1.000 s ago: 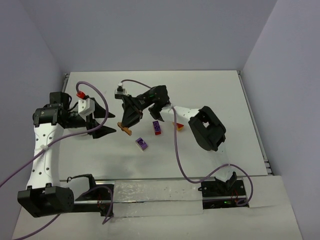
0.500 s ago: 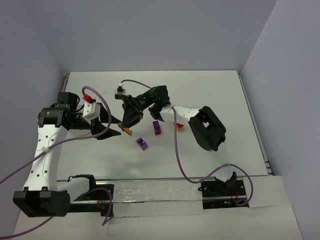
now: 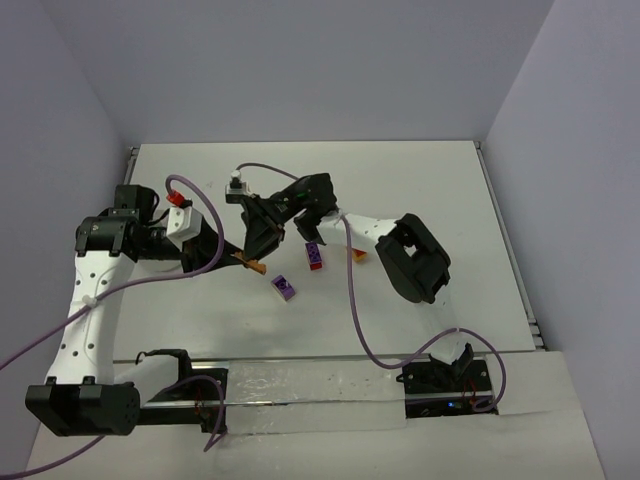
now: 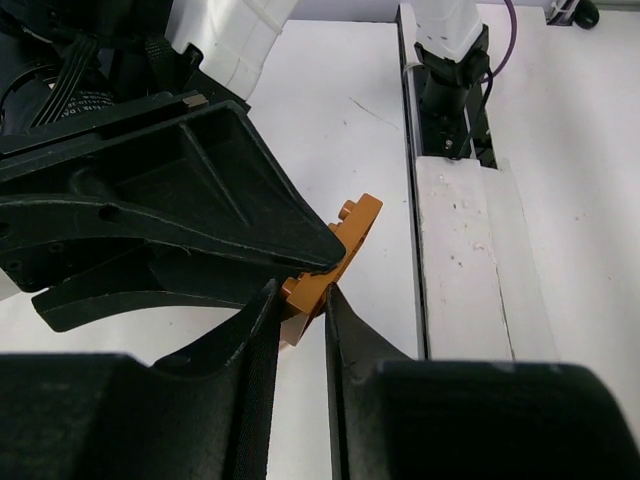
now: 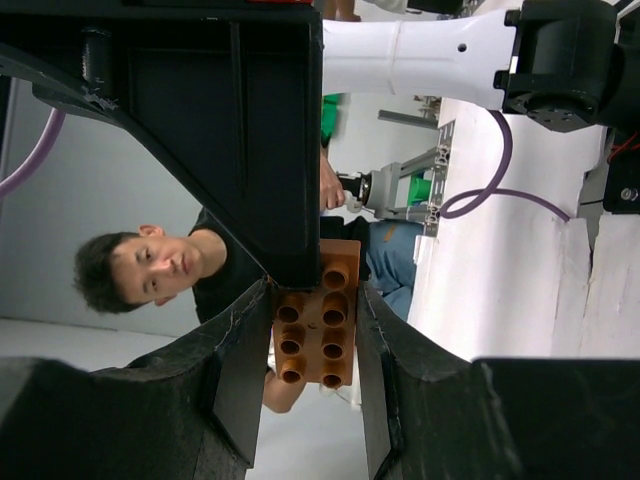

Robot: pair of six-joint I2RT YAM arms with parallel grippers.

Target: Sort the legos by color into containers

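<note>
An orange lego (image 3: 250, 262) hangs above the table between both grippers. My right gripper (image 3: 254, 252) is shut on it; in the right wrist view the orange lego (image 5: 320, 330) shows its studded top between the right gripper (image 5: 315, 300) fingers. My left gripper (image 3: 238, 257) has come in from the left, and in the left wrist view the left gripper (image 4: 300, 300) tips pinch the near end of the orange lego (image 4: 345, 235). A purple lego (image 3: 285, 287), a purple-and-red lego (image 3: 315, 256) and a red-and-yellow lego (image 3: 358, 252) lie on the table. The containers are out of view.
The white table (image 3: 420, 190) is bounded by grey walls on three sides. A metal rail with a white strip (image 3: 300, 385) runs along the near edge between the arm bases. The right arm's elbow (image 3: 415, 260) stands over the table's right middle.
My left arm has swung right to the orange lego, and its jaws have narrowed from wide open onto the brick's end. The right gripper has kept its hold, shifting slightly.
</note>
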